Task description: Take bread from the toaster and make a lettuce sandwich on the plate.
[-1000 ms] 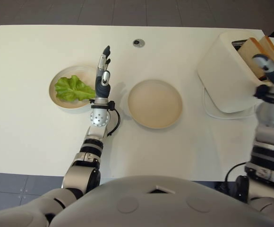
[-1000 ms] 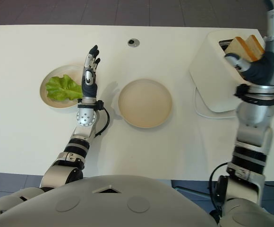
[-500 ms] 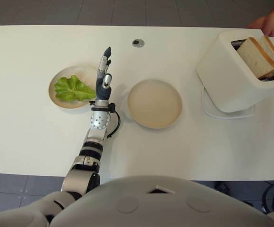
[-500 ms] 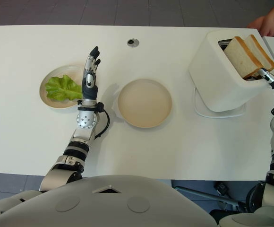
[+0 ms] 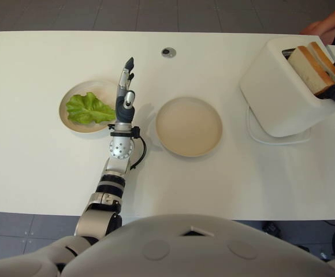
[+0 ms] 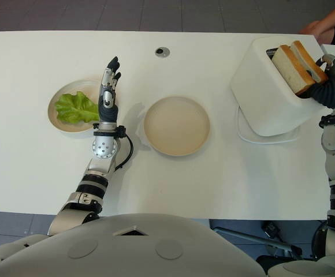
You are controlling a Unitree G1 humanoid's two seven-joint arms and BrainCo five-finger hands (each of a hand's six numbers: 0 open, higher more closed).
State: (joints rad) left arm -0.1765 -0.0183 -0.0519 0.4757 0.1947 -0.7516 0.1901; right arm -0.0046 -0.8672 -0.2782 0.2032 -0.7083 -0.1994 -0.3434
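Bread [image 6: 294, 66], two slices, stands tilted in the toaster [image 6: 260, 95] at the table's right end, with the right hand [image 6: 332, 86] against its outer edge; whether that hand has closed on a slice cannot be determined. Treat a slice as light, soft and easily crushed: take it by the exposed upper crust, across the flat faces, with gentle pressure. The left hand [image 6: 107, 92] stands released and empty between the lettuce [image 6: 75, 108] and the plate [image 6: 177, 125].
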